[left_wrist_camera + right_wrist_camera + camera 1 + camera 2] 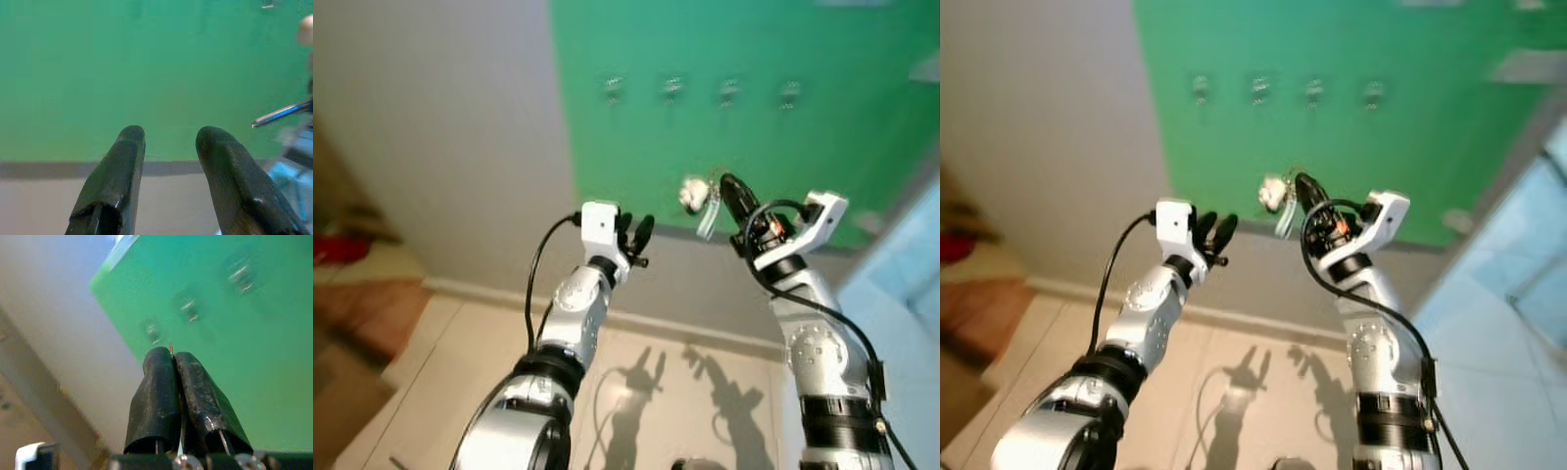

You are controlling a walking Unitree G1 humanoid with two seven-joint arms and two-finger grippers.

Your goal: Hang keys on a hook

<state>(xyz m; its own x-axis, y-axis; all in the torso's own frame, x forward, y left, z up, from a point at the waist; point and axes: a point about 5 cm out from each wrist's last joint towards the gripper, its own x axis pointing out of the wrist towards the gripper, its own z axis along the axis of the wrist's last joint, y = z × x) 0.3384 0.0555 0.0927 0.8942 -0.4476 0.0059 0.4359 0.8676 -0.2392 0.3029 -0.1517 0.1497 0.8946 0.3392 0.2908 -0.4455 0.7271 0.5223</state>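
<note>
— Left of centre? Left gripper (636,238) raised, fingers parted, holding nothing.

— And right of centre? Right gripper (729,191) pinched tight on the keys (697,201), pale fob and strap dangling at the fingertips.

— Target? Row of four metal hooks (701,89) on the green board (636,137), upper middle of frame, above and beyond the keys. Nearer arm, by the look of it: the right.

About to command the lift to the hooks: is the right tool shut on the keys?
Shut on the keys: the right tool has its fingers pressed together, and the keys dangle at its tip below the hooks.
</note>
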